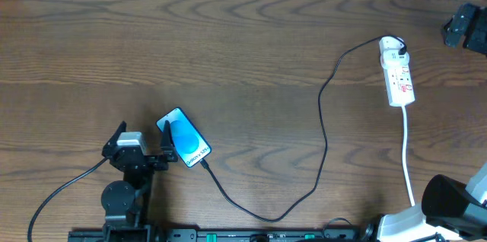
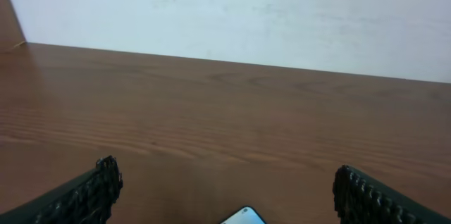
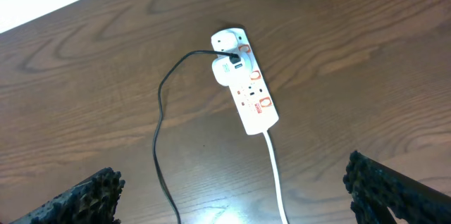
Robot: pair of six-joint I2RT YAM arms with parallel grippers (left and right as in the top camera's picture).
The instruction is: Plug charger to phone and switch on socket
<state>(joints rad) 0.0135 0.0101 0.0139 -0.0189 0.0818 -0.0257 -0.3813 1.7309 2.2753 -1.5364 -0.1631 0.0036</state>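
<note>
Dark wood table (image 2: pixel 211 111), pale wall (image 2: pixel 282 13), left end effector (image 2: pixel 225 180) and right end effector (image 3: pixel 229 182) both wide

free: far and left tabletop (image 1: pixel 228 36), open wood | blocked: charger (image 1: pixel 325 132) loops from socket (image 1: pixel 398 73) down to phone (image 1: pixel 183 137) | right side: white cord (image 1: pixel 408 151) crosses toward near edge

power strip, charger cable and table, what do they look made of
Power strip: likely hard plastic, smooth glossy white casing with red marks. Charger cable: probably rubbery sheath, matte black, bends in loose curves. Table: wood or wood-look laminate, dark brown visible grain.
</note>
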